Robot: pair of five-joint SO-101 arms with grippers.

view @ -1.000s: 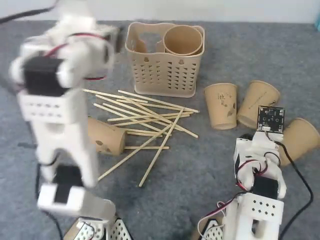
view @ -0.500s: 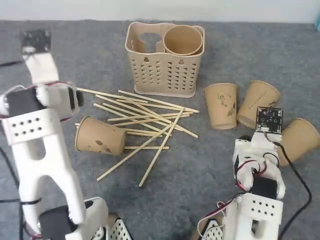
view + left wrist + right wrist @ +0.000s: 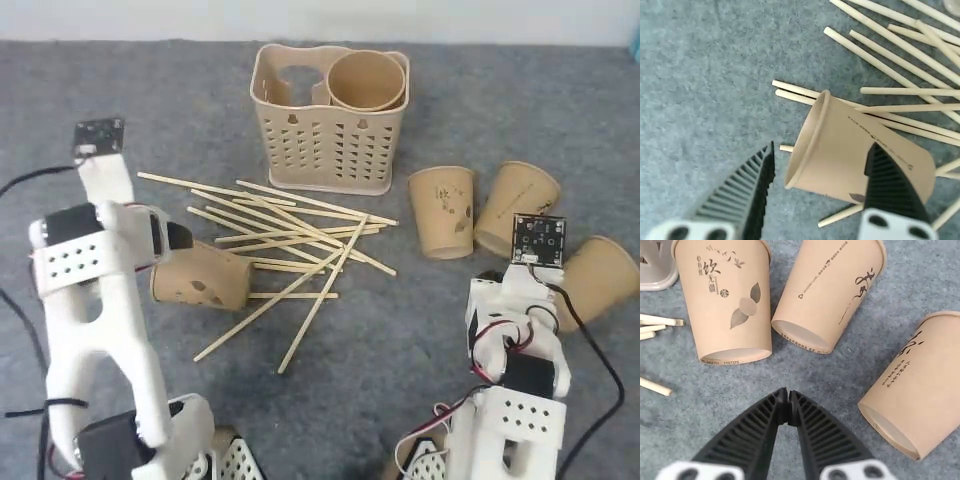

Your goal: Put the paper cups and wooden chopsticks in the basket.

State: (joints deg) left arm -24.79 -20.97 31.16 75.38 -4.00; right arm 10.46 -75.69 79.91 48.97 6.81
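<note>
– Jaws on the left gripper (image 3: 823,147), how do they stand?
– Spread wide with nothing held. It hangs over the mouth end of the tipped cup (image 3: 855,155), which lies on its side across some of the scattered chopsticks (image 3: 290,225), toward the table's (image 3: 400,350) left edge
– And the right gripper (image 3: 788,395)?
– Pressed together and empty, above bare table near the right edge. It points at three fallen cups (image 3: 515,208) lying side by side
– Where's the basket (image 3: 320,150)?
– Upright at the middle of the far edge, with one cup (image 3: 366,80) standing inside it
</note>
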